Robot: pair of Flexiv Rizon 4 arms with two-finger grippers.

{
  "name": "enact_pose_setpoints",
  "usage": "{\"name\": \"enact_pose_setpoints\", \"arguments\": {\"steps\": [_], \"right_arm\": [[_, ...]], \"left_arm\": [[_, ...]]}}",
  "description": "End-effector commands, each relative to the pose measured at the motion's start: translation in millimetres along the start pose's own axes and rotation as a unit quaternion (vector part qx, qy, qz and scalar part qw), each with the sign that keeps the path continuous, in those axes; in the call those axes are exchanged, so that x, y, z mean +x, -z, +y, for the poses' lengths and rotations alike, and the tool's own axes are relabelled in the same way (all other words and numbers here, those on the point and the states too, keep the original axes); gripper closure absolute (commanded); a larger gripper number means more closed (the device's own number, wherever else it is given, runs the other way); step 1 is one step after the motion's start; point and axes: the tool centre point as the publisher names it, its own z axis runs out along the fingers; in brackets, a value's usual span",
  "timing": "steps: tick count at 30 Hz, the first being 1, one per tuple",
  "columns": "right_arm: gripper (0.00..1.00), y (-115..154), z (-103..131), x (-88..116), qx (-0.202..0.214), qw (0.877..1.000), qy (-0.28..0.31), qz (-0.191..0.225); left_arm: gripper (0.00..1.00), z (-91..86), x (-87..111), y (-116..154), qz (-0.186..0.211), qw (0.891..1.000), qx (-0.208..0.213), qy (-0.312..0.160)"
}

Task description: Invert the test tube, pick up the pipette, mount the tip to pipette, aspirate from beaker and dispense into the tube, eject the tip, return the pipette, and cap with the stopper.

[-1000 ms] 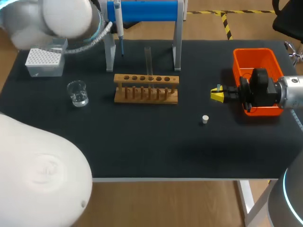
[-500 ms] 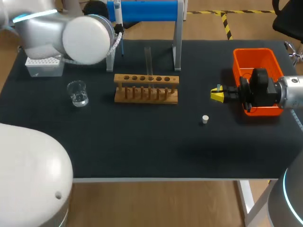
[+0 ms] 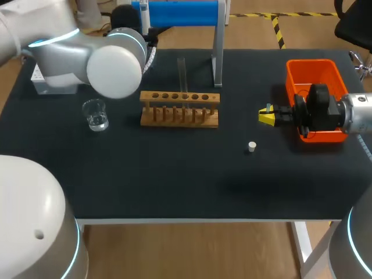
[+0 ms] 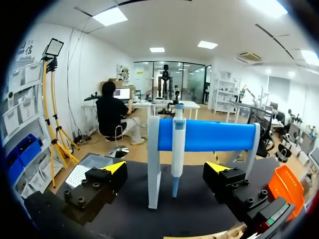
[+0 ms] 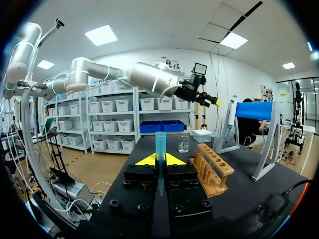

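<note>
The left arm (image 3: 116, 70) is on the move: over the last second its big elbow joint swings down and across from the far corner, and the wrist now sits right up at the blue stand (image 4: 204, 135). The left gripper (image 4: 166, 167) faces it with jaws spread wide and nothing in them. The pipette (image 4: 178, 144) hangs from the bar straight ahead, lined up with the gap between the two fingers but not yet touched. That reads as the approach to the pick-up, with a push forward and a close the likely next call. Nothing else shifts. The right gripper (image 3: 267, 117) holds its spot beside the orange bin (image 3: 314, 70), fingers pinched on a slim blue tip (image 5: 160, 144) standing upright between them, ready for mounting, I'd say. The test tube (image 3: 181, 72) stands upright at the wooden rack (image 3: 180, 110), so the inversion looks done. The beaker (image 3: 95, 114) waits over at the left, and the stopper (image 3: 251, 146) lies alone on the mat, well apart from the tube.
</note>
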Motion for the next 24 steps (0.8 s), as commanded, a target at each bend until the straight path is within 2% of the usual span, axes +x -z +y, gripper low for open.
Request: {"name": "enact_pose_setpoints", "arguments": {"steps": [1,8,24], "right_arm": [[1.00,1.0,0.1,0.0,0.000,1.000,0.000,0.001],[1.00,1.0,0.1,0.0,0.000,1.000,0.000,0.001],[1.00,1.0,0.1,0.0,0.000,1.000,0.000,0.001]], "left_arm": [[0.00,-4.4,7.3,-12.5,-0.001,1.000,-0.002,-0.001],[0.00,-10.6,16.8,-22.9,0.005,1.000,0.000,-0.006],[0.00,-10.9,32.2,-50.3,0.006,1.000,-0.009,-0.003]]}}
